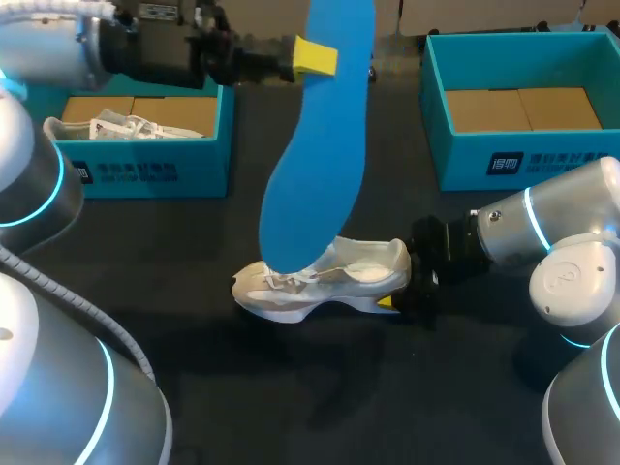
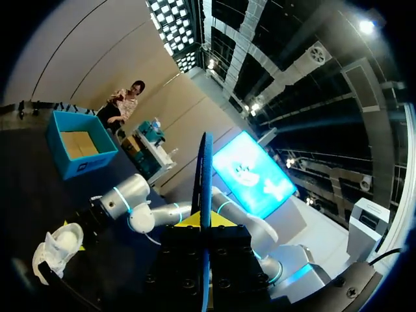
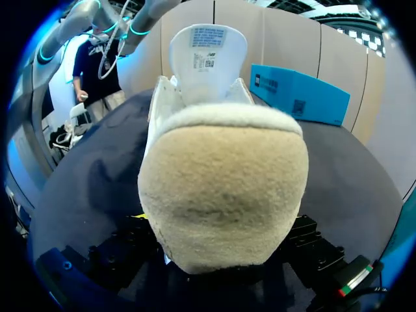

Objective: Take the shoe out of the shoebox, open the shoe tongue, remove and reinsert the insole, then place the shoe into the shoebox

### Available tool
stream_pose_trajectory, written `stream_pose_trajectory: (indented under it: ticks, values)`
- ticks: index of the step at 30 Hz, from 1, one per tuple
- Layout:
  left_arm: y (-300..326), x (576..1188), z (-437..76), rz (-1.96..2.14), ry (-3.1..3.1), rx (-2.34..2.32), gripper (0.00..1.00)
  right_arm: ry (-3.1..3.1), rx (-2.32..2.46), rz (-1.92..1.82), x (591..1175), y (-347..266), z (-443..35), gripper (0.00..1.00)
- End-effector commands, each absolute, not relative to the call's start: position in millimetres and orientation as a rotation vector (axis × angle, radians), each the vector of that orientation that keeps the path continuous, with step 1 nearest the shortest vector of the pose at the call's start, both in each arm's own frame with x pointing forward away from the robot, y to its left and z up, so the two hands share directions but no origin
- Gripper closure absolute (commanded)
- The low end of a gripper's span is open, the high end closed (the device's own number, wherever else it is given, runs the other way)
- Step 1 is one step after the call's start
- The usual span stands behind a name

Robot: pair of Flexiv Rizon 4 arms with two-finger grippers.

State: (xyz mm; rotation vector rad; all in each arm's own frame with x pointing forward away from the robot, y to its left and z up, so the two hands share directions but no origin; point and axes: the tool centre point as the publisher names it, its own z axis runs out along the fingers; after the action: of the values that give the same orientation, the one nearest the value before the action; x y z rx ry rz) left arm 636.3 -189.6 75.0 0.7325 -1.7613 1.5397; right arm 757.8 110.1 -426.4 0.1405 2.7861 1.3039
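Head view: the blue insole (image 1: 320, 155) hangs near upright, broad end down, its lower tip meeting the opening of the white shoe (image 1: 334, 281) at mid-bench, toe toward the left edge. The left gripper (image 1: 312, 56), clamped on the insole's upper end, must feed it downward. The right gripper (image 1: 397, 293) pinches the heel from the right edge.

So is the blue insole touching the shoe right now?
Apart. In the left wrist view the insole runs out edge-on from the left tool and ends well clear of the shoe.
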Motion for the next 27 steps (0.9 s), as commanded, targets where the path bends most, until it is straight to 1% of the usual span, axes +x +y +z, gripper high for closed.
stream_pose_trajectory:
  ticks: [1,16,27]
  values:
    - [-178.0,626.0,80.8,1.547,-1.755,0.744,1.00,2.786,0.142,1.300,757.2,112.1,-428.7,1.00]
    - [-186.4,615.9,105.2,1.608,-1.666,0.686,1.00,2.786,0.142,1.300,757.2,112.1,-428.7,1.00]
    - [-186.4,615.9,105.2,1.608,-1.666,0.686,1.00,2.786,0.142,1.300,757.2,112.1,-428.7,1.00]
